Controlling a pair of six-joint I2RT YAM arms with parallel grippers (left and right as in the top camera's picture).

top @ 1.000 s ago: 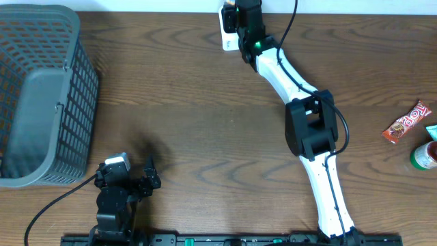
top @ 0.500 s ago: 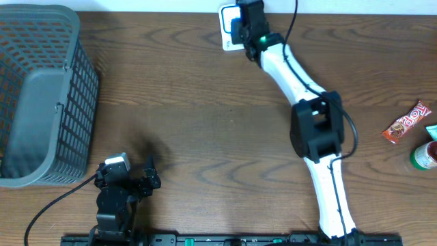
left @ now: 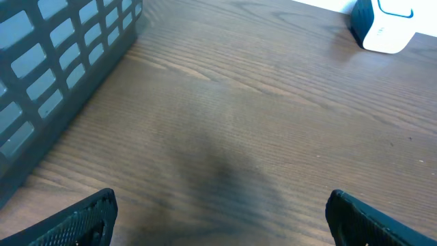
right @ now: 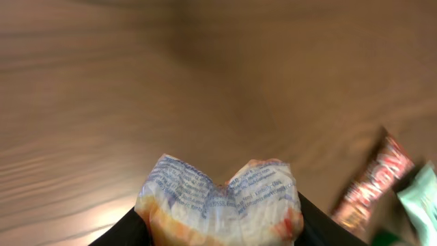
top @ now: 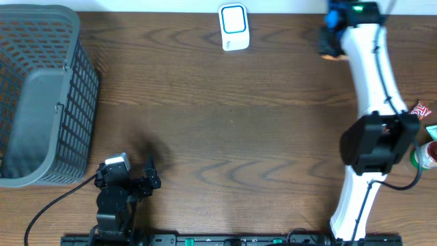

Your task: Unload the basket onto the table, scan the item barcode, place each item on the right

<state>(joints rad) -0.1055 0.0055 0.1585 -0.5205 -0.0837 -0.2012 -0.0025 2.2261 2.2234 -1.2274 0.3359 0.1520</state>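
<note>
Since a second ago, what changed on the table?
The right arm swung away from the scanner toward the table's right side. The right gripper now sits near the far edge, shut on a packet. No grab or release is visible. The left gripper, still open, the basket and the scanner stayed put.

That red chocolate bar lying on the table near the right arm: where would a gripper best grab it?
Likely at the middle of the red chocolate bar, closing across its narrow width, coming straight down from above. It lies flat, long and slim, so only its long edges offer a hold.
</note>
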